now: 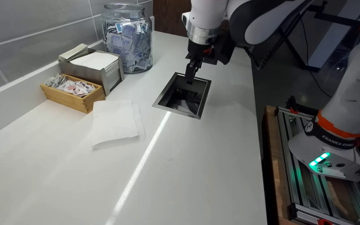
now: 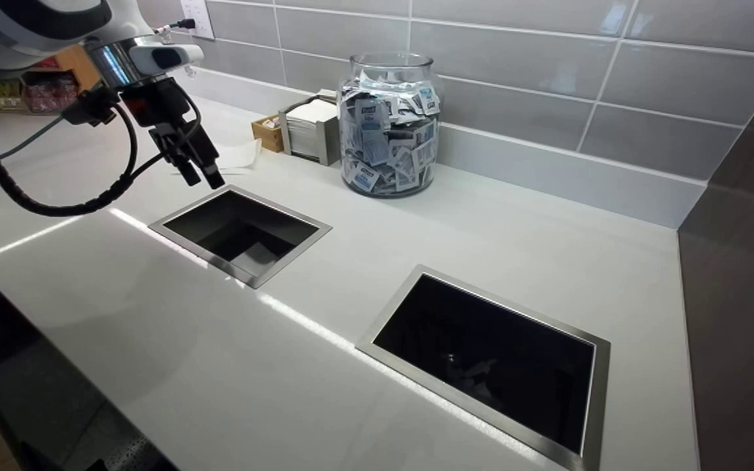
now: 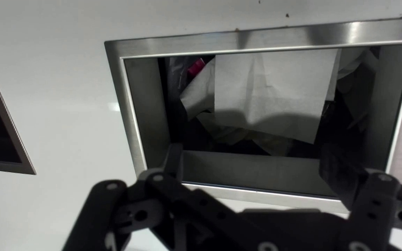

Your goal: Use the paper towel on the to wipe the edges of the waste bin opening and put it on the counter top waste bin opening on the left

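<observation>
The near square waste bin opening has a metal rim, seen in both exterior views [image 1: 177,112] [image 2: 293,257] and the wrist view [image 3: 201,42]. My gripper [image 1: 190,80] hangs over its edge; it also shows in an exterior view [image 2: 204,180] and the wrist view [image 3: 255,167]. Its fingers are wide apart with nothing between them. A white paper towel [image 3: 274,87] lies inside the bin on other waste, below the fingers; it also shows in an exterior view [image 2: 258,256]. Another white paper towel [image 1: 114,120] lies flat on the counter, apart from the gripper.
A second bin opening [image 2: 514,305] lies beside the first. A glass jar of packets [image 1: 128,43], a metal napkin holder [image 1: 112,76] and a wooden box of sachets [image 1: 70,97] stand along the tiled wall. Dark crumbs [image 1: 169,161] lie on the counter.
</observation>
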`<state>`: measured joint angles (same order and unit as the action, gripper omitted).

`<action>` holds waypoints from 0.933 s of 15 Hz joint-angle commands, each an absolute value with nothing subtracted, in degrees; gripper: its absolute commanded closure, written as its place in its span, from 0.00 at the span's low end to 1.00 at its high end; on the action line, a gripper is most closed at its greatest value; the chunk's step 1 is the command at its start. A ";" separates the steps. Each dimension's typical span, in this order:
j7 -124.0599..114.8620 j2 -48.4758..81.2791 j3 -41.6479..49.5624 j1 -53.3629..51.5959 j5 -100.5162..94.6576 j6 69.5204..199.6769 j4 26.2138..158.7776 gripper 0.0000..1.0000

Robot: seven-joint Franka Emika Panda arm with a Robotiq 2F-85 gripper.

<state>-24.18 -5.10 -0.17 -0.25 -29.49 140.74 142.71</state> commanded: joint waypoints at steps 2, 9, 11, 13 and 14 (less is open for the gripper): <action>-25.47 -7.15 -0.90 0.70 -29.74 143.62 145.36 0.00; -18.40 -16.58 -1.93 -1.88 -11.21 145.95 149.32 0.00; -17.34 -20.67 -2.55 -1.87 -8.23 142.67 149.75 0.00; -16.88 -24.70 -2.96 -1.52 -6.66 137.62 149.62 0.00; -16.94 -26.34 -3.08 -1.23 -6.24 135.52 149.48 0.00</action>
